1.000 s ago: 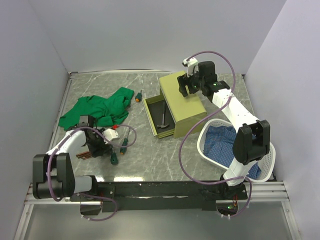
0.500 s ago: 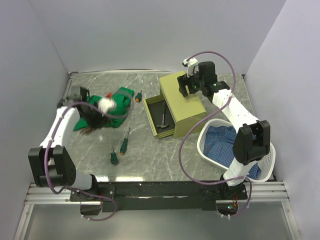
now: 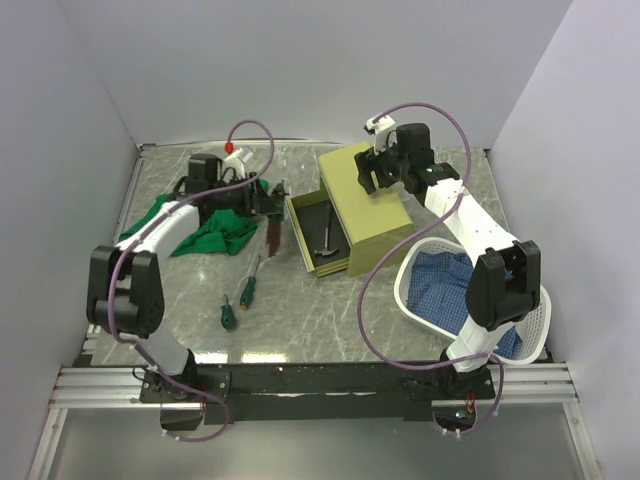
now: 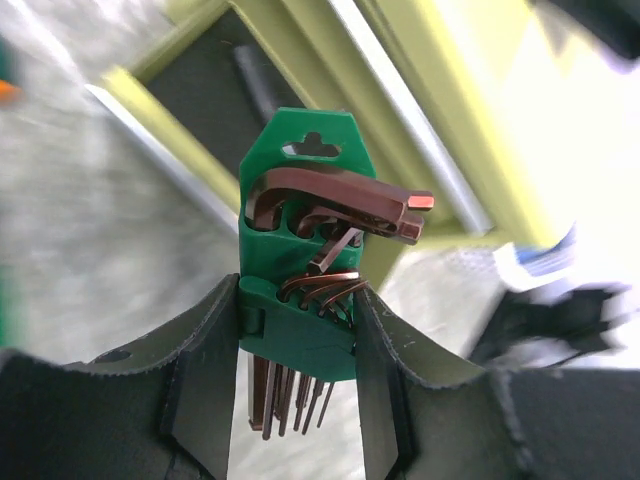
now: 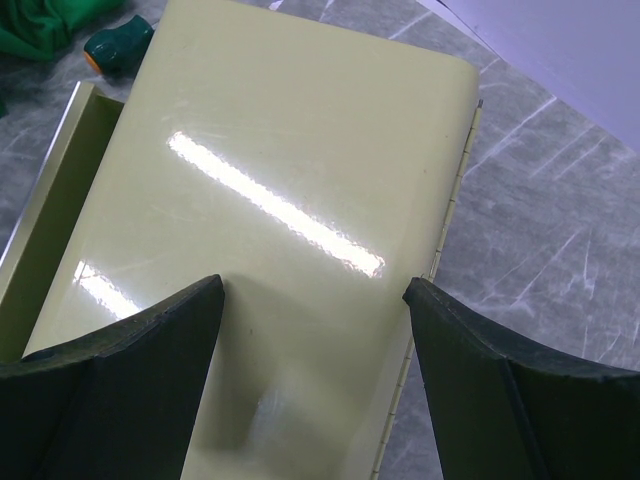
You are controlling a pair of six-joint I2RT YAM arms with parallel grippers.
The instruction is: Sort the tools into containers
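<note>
My left gripper [image 3: 268, 212] is shut on the green holder of the brownish hex key set [image 3: 272, 236], just left of the open drawer [image 3: 296, 232]. In the left wrist view my gripper [image 4: 298, 330] clamps the holder [image 4: 300, 310] and the keys hang down. The olive-yellow chest [image 3: 372, 215] stands centre-right. A hammer [image 3: 326, 240] lies in its drawer. Two green-handled screwdrivers [image 3: 249, 283] [image 3: 228, 316] lie on the table, and a third [image 3: 276, 192] lies by the cloth. My right gripper [image 3: 374, 172] is open over the chest top [image 5: 300, 180].
A green cloth [image 3: 205, 225] lies at the left under my left arm. A white basket [image 3: 415, 262] with blue checked fabric [image 3: 450, 290] stands at the right front. Walls close the table on three sides.
My left arm has swung from the near left of the table up and right to the drawer's edge, carrying the hex key set. The right arm has not moved.
</note>
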